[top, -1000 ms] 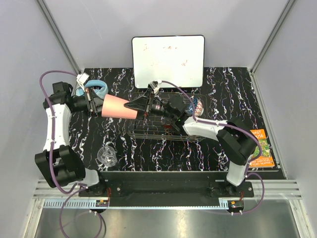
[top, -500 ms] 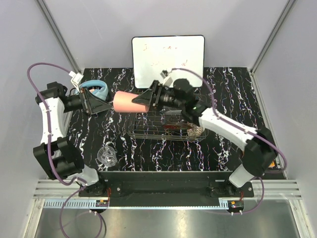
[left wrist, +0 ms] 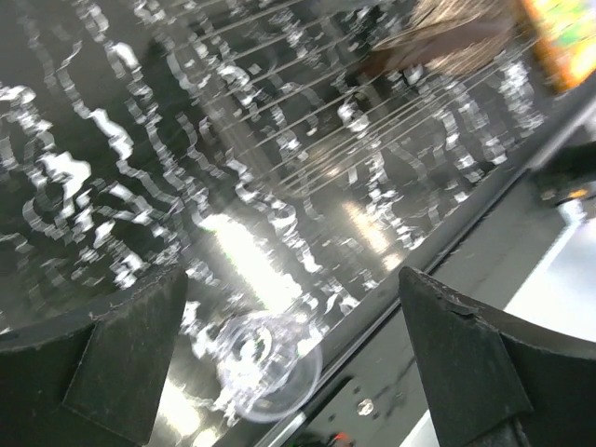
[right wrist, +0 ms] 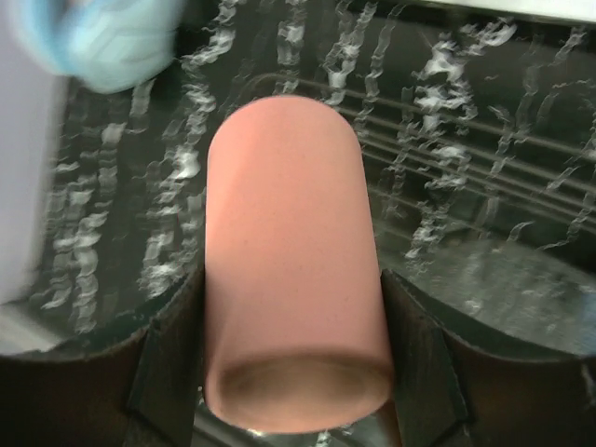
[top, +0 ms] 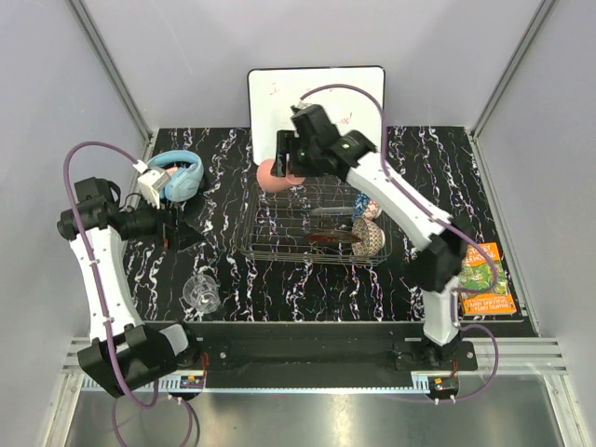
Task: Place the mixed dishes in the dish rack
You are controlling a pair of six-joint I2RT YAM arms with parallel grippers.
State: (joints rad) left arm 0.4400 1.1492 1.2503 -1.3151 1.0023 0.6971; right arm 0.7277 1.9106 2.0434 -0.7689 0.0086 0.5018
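My right gripper [top: 282,168] is shut on the pink cup [top: 268,177] and holds it in the air over the far left corner of the dish rack [top: 279,244]. In the right wrist view the pink cup [right wrist: 289,205] fills the space between both fingers [right wrist: 168,358]. My left gripper [top: 182,233] stands open and holds nothing, left of the rack. A clear glass mug [top: 200,291] lies on the table near the front edge, and it shows below the left gripper [left wrist: 293,279] as a clear glass mug [left wrist: 265,363]. In the rack are a beige bowl [top: 370,239], a blue bowl [top: 370,205] and a red plate [top: 326,239].
Light-blue headphones [top: 177,174] lie at the back left, close to the left arm. A white whiteboard [top: 317,102] leans behind the rack. An orange book [top: 484,277] lies at the right edge of the black marbled table [top: 233,270].
The left gripper opened off the pink cup and drew back to the left. The right arm swung the cup away from it, to the far left corner of the rack.
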